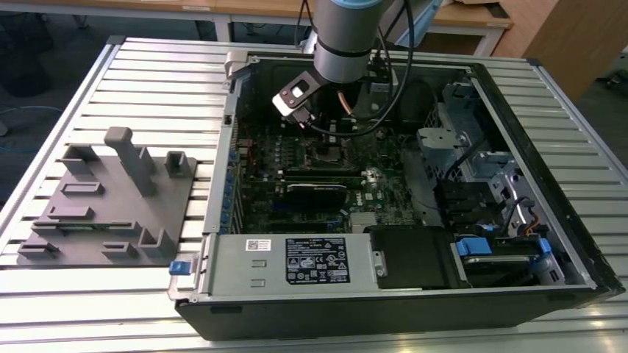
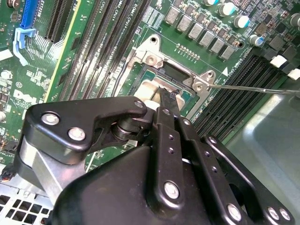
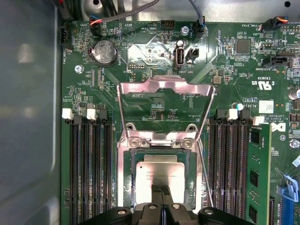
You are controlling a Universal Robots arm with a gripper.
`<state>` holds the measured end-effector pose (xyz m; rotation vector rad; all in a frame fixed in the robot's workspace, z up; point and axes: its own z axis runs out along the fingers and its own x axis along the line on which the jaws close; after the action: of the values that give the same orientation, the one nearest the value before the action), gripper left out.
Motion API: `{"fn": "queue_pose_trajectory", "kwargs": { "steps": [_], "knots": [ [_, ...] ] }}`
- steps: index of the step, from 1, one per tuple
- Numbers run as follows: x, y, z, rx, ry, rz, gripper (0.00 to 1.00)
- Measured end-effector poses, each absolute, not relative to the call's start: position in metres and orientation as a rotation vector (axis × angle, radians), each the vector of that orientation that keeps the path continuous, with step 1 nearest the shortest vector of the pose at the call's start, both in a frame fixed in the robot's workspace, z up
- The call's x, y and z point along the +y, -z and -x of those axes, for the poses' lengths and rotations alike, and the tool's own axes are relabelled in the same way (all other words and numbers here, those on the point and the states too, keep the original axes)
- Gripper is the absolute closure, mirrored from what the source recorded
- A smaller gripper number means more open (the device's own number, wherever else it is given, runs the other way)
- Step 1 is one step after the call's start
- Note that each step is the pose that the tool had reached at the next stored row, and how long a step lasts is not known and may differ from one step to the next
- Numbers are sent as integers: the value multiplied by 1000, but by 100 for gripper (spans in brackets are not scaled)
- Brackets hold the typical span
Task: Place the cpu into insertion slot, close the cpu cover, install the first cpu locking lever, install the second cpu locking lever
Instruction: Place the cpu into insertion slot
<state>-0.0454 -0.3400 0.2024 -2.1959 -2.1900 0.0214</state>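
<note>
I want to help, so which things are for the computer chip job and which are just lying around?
For the job: cpu, insertion slot, cpu cover, locking lever, gripper.
Just lying about: grey holder block, memory slots, round battery.

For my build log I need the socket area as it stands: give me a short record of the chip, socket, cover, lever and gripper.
cpu: small flat square chip with a dull silver metal top, lying in the socket
insertion slot: square dark socket with silvery edging, on a green board
cpu cover: thin silvery windowed metal frame, swung open
locking lever: thin metal rod, standing free of the socket
gripper: black, fingers shut, tips over the chip; contact unclear
</note>
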Motion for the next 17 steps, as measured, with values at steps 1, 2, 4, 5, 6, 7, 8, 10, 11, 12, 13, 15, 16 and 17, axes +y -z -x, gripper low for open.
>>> {"fn": "queue_pose_trajectory", "kwargs": {
  "steps": [1,2,4,5,6,7,8,10,11,12,13,15,16,17],
  "knots": [
    [-340,-202,45,-2190,-22,2196,90],
    [-340,-202,45,-2190,-23,2195,90],
    [-340,-202,45,-2189,-24,2195,90],
    [-340,-202,45,-2189,-24,2195,90],
    [-340,-202,45,-2188,-25,2194,90],
    [-340,-202,45,-2188,-25,2194,90],
    [-340,-202,45,-2188,-26,2194,90],
    [-340,-202,45,-2187,-27,2193,90],
    [-340,-202,45,-2187,-27,2193,90],
    [-340,-202,45,-2187,-28,2193,90],
    [-340,-202,45,-2187,-29,2193,90],
    [-340,-202,45,-2186,-30,2192,90],
    [-340,-202,45,-2186,-30,2192,90],
    [-340,-202,45,-2186,-31,2192,90]
  ]
}}
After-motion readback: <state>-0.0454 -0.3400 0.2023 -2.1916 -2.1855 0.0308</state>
